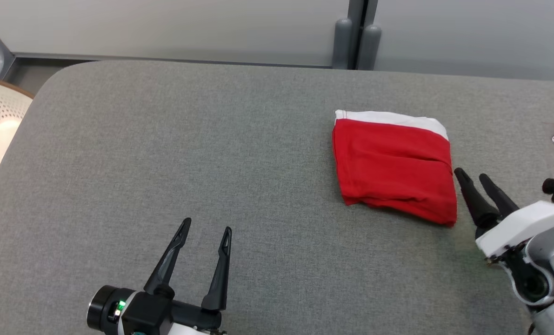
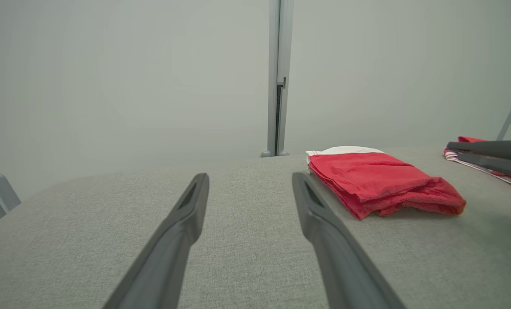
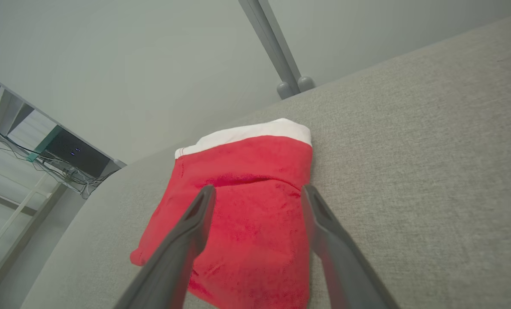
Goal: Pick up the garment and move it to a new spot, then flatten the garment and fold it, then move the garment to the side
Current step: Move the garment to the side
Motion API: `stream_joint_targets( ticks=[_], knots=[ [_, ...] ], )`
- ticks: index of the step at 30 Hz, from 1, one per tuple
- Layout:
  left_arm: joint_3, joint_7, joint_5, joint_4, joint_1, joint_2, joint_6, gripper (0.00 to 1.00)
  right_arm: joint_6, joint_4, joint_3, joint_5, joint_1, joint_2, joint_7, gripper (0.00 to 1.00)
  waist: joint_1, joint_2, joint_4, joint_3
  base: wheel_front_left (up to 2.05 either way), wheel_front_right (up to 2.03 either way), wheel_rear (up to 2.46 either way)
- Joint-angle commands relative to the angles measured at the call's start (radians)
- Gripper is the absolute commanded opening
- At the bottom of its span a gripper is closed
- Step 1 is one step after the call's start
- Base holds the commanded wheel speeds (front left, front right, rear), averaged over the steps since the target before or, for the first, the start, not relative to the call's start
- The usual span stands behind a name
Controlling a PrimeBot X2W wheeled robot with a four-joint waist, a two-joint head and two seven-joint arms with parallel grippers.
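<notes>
Nearest is the left gripper [image 1: 208, 224], fingers apart and empty, over the grey padded table [image 1: 188, 139]. Well to its right lies the folded red garment [image 1: 393, 167]; the right gripper [image 1: 470, 174], fingers apart, sits just beside its right edge.

The right pincer [image 3: 258, 189], its fingers spread wide and holding nothing, is just beside the right edge of the folded red garment [image 3: 246, 159], whose white band lies farthest from it on the grey desk [image 3: 409, 150].
</notes>
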State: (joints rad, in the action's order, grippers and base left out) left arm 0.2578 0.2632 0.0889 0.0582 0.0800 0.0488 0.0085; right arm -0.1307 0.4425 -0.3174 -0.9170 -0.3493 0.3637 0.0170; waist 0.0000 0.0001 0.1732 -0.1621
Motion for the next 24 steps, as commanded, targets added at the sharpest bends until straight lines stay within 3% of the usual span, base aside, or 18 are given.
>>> stream_joint_targets(
  ticks=[1, 7, 15, 16, 17, 19, 20, 21, 24],
  knots=[
    [0.000, 0.001, 0.002, 0.006, -0.023, 0.004, -0.001, 1.00, 0.000, 0.004, -0.004, -0.051, -0.026, 0.031, 0.050, 1.00, 0.0000, -0.0001, 0.024, -0.037, 0.00, 0.00, 0.00],
    [0.024, 0.001, 0.016, 0.011, -0.064, 0.003, 0.005, 1.00, 0.000, 0.034, -0.001, -0.217, -0.095, 0.132, 0.234, 1.00, 0.0000, -0.0001, 0.055, -0.101, 0.00, 0.00, 0.00],
    [0.045, 0.001, 0.021, 0.008, -0.099, 0.003, 0.012, 1.00, 0.000, 0.059, -0.031, -0.261, -0.144, 0.162, 0.294, 1.00, 0.0000, -0.0001, 0.072, -0.146, 0.00, 0.00, 0.00],
    [0.047, 0.001, 0.021, 0.008, -0.103, 0.003, 0.014, 1.00, 0.000, 0.064, -0.038, -0.257, -0.148, 0.165, 0.294, 0.83, 0.0000, -0.0001, 0.072, -0.149, 0.00, 0.00, 0.00],
    [0.048, 0.001, 0.020, 0.007, -0.107, 0.003, 0.014, 1.00, 0.000, 0.069, -0.046, -0.255, -0.153, 0.164, 0.294, 0.56, 0.0000, -0.0001, 0.072, -0.151, 0.00, 0.00, 0.00],
    [0.050, 0.001, 0.017, 0.006, -0.114, 0.003, 0.013, 1.00, 0.000, 0.079, -0.065, -0.257, -0.163, 0.158, 0.296, 0.29, 0.0000, -0.0001, 0.070, -0.156, 0.00, 0.00, 0.00],
    [0.052, 0.001, 0.015, 0.006, -0.116, 0.003, 0.012, 1.00, 0.000, 0.082, -0.073, -0.258, -0.167, 0.155, 0.293, 0.10, 0.0000, -0.0001, 0.069, -0.159, 0.00, 0.00, 0.00],
    [0.053, 0.001, 0.013, 0.005, -0.119, 0.003, 0.010, 1.00, 0.000, 0.084, -0.081, -0.259, -0.172, 0.153, 0.292, 0.00, 0.0000, -0.0001, 0.068, -0.160, 0.00, 0.00, 0.00],
    [0.054, 0.001, 0.008, 0.003, -0.125, 0.003, 0.010, 1.00, 0.000, 0.084, -0.107, -0.244, -0.185, 0.165, 0.266, 0.00, 0.0000, -0.0001, 0.065, -0.163, 0.00, 0.00, 0.00]
  ],
)
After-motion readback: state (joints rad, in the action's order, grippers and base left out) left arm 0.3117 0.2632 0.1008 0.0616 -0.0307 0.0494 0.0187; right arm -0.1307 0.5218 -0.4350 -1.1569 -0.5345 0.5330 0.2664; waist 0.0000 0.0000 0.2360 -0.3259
